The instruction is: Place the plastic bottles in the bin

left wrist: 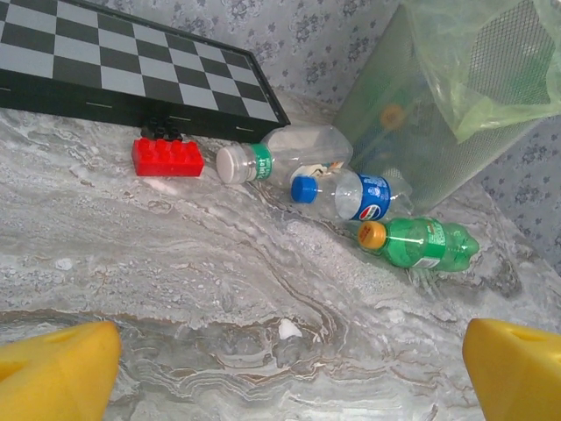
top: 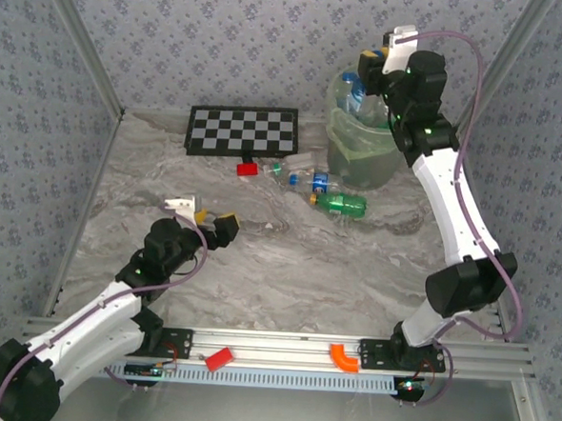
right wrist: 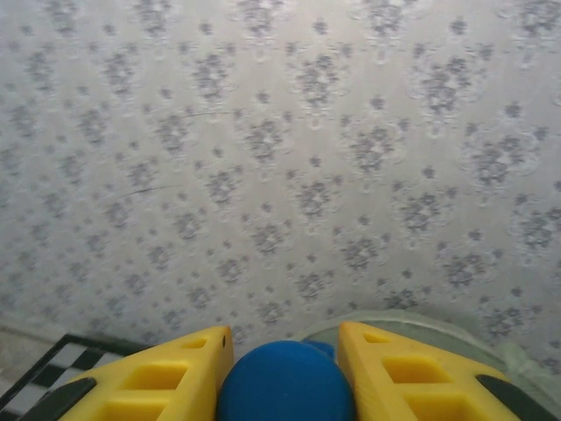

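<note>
My right gripper (top: 370,75) hangs over the pale-green bin (top: 361,153), shut on a clear plastic bottle (top: 349,89). In the right wrist view that bottle's blue cap (right wrist: 285,381) sits between the yellow fingers (right wrist: 394,368), above the bin's rim (right wrist: 421,320). Three plastic bottles lie on the table left of the bin (left wrist: 412,114): a clear one with a white cap (left wrist: 289,153), a clear one with a blue cap and label (left wrist: 351,193), and a green one with a yellow cap (left wrist: 421,243). My left gripper (top: 213,224) stands open near the table's left, well short of them, with nothing between its fingers (left wrist: 61,368).
A red block (left wrist: 166,158) lies by the near edge of the chequered board (top: 243,130). Patterned walls close the table on three sides. A small red piece (top: 218,359) and an orange piece (top: 344,357) rest on the front rail.
</note>
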Action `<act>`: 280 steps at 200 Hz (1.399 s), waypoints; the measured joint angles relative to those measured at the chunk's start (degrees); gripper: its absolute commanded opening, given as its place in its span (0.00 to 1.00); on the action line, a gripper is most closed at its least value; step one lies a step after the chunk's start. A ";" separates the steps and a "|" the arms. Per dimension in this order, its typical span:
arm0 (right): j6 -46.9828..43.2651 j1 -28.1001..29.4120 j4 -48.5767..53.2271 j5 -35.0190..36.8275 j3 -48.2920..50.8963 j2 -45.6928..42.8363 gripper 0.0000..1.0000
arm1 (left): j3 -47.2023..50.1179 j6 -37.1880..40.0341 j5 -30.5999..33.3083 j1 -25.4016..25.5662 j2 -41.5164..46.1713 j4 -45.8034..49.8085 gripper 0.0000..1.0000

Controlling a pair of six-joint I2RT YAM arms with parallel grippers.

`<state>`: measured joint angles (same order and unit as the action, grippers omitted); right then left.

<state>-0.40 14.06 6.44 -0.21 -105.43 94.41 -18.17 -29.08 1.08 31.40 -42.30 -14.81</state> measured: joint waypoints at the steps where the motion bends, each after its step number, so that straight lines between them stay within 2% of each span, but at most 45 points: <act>1: 0.00 -0.04 -0.09 0.07 -0.02 0.11 0.36 | 0.00 0.02 0.00 0.02 -0.02 0.00 1.00; 65: 2.97 -4.85 -6.71 4.79 -4.44 11.02 0.35 | 0.00 0.72 -0.15 0.28 -0.15 0.00 1.00; 153: 3.65 -5.62 -7.58 7.15 -18.10 24.72 0.34 | 0.00 1.64 1.36 0.55 -0.24 0.00 1.00; 164: 3.74 -5.70 -6.93 7.13 -19.52 25.55 0.45 | 0.00 1.64 1.51 0.55 -0.24 0.00 1.00; 176: 3.72 -5.81 -5.18 6.91 -21.22 26.47 0.51 | 0.00 1.64 1.53 0.55 -0.24 0.00 1.00; 180: 3.93 -5.79 -4.59 6.84 -21.66 26.69 0.57 | 0.00 1.64 1.53 0.55 -0.24 0.00 1.00; 188: 3.61 -5.79 -3.54 6.78 -22.32 27.10 0.77 | 0.00 1.64 1.53 0.55 -0.26 0.00 1.00; 193: 4.00 -5.79 -2.93 6.75 -22.49 27.28 0.80 | 0.00 1.64 1.53 0.55 -0.26 0.00 1.00; 223: 3.41 -5.66 -0.04 6.67 -22.56 27.52 0.79 | 0.00 1.64 1.53 0.55 -0.26 0.02 1.00; 254: 2.01 -5.46 1.09 7.04 -22.56 27.52 0.66 | 0.00 1.62 1.53 0.55 -0.26 0.02 1.00; 280: 0.92 -5.25 1.75 8.44 -22.75 27.52 0.60 | 0.00 1.64 1.53 0.55 -0.24 0.02 1.00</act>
<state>0.51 8.82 8.19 8.23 -128.18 121.93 -18.17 -27.44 2.61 31.94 -42.54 -14.79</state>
